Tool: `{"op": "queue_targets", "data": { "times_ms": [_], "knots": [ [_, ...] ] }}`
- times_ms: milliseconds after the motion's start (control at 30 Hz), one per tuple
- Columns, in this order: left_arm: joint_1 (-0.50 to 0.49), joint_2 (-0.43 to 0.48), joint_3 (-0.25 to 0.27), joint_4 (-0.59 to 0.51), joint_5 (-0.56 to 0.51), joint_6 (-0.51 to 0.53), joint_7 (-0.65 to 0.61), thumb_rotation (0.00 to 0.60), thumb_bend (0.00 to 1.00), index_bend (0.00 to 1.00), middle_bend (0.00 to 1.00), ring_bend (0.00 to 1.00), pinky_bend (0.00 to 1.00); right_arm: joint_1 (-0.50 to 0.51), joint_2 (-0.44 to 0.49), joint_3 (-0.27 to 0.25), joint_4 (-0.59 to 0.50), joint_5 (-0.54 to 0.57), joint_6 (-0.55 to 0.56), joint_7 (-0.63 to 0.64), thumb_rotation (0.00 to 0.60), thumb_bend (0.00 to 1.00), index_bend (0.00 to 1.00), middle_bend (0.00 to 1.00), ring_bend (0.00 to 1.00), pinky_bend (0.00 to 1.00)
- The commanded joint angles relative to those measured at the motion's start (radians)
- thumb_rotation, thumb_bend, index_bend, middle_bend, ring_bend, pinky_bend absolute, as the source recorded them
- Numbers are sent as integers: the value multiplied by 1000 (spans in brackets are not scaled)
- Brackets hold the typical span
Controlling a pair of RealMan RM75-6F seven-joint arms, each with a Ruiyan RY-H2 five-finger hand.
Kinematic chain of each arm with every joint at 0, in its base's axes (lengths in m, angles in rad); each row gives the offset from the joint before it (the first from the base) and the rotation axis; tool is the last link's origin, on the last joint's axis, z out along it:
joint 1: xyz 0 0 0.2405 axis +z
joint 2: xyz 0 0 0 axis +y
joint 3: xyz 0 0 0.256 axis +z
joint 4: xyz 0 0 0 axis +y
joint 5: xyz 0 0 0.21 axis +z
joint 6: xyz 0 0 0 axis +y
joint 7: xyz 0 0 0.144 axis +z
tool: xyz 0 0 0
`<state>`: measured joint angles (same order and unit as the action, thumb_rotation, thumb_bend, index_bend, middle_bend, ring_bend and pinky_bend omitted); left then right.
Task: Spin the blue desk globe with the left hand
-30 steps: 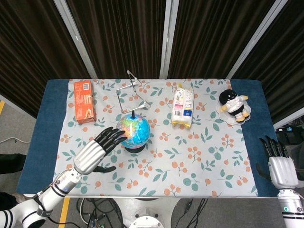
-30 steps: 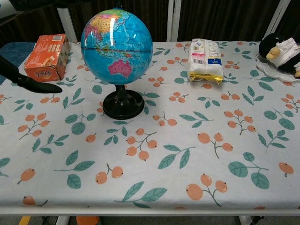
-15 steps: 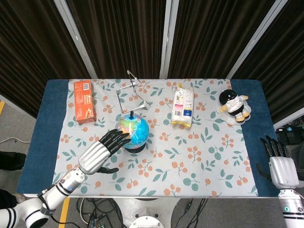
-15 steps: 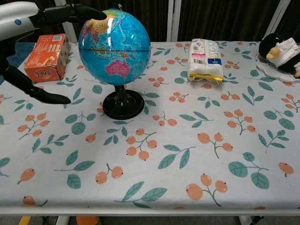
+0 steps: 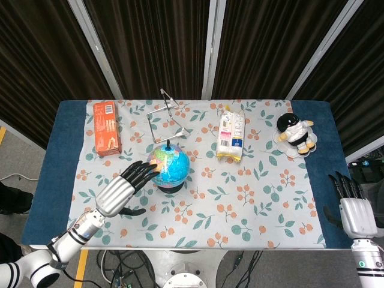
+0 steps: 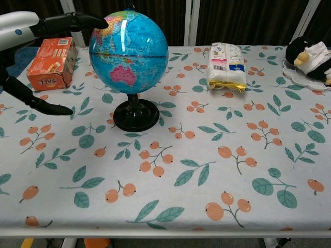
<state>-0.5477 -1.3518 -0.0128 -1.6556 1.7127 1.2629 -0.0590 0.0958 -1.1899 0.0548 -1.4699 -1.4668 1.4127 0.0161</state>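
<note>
The blue desk globe (image 5: 170, 167) stands on its black base (image 6: 135, 115) at the middle left of the floral cloth; in the chest view the globe (image 6: 129, 51) fills the upper left. My left hand (image 5: 123, 187) reaches in from the left with fingers stretched out. Its fingertips (image 6: 95, 21) meet the globe's upper left side, while the thumb (image 6: 39, 102) hangs apart lower down. It holds nothing. My right hand (image 5: 354, 207) hovers off the table's right front corner, fingers straight and apart, empty.
An orange box (image 5: 106, 135) lies at the back left, with a metal wire stand (image 5: 168, 114) behind the globe. A snack bag (image 5: 231, 135) lies right of centre, and a penguin toy on a plate (image 5: 294, 133) sits at the back right.
My left hand came down to the globe's upper left and brushed it, then drew slightly back leftward. The globe has turned; its pink continent has shifted left.
</note>
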Motion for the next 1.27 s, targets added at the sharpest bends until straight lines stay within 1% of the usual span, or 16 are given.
{"op": "queue_targets", "data": {
  "times_ms": [33, 167, 467, 567, 767, 967, 1267],
  "knots": [
    [1, -4, -1, 12, -11, -5, -7, 600, 51, 69, 35, 0, 0, 0, 0, 0, 1, 2, -2, 0, 600, 280, 0, 0, 0, 0],
    [2, -12, -4, 39, -41, -19, -22, 600, 51, 68, 35, 0, 0, 0, -1, 0, 3, 4, -4, 1, 600, 280, 0, 0, 0, 0],
    [20, -32, -14, 153, -152, -68, -82, 600, 51, 69, 35, 0, 0, 0, -1, 1, 4, 5, -4, 2, 600, 281, 0, 0, 0, 0],
    [27, -35, -20, 178, -171, -68, -97, 600, 51, 68, 35, 0, 0, 0, -1, 1, 3, 5, -3, 0, 600, 282, 0, 0, 0, 0],
    [60, -15, -28, 196, -191, -25, -106, 600, 51, 69, 35, 0, 0, 1, 0, 1, -1, 5, -6, -3, 600, 283, 0, 0, 0, 0],
    [114, 21, -28, 205, -219, 29, -106, 600, 51, 69, 35, 0, 0, 5, 1, 3, -14, 5, -8, -10, 600, 282, 0, 0, 0, 0],
    [224, 87, -13, 225, -243, 144, -62, 600, 51, 69, 35, 0, 0, 9, -3, 4, -34, -5, -1, -32, 600, 282, 0, 0, 0, 0]
  ]
}}
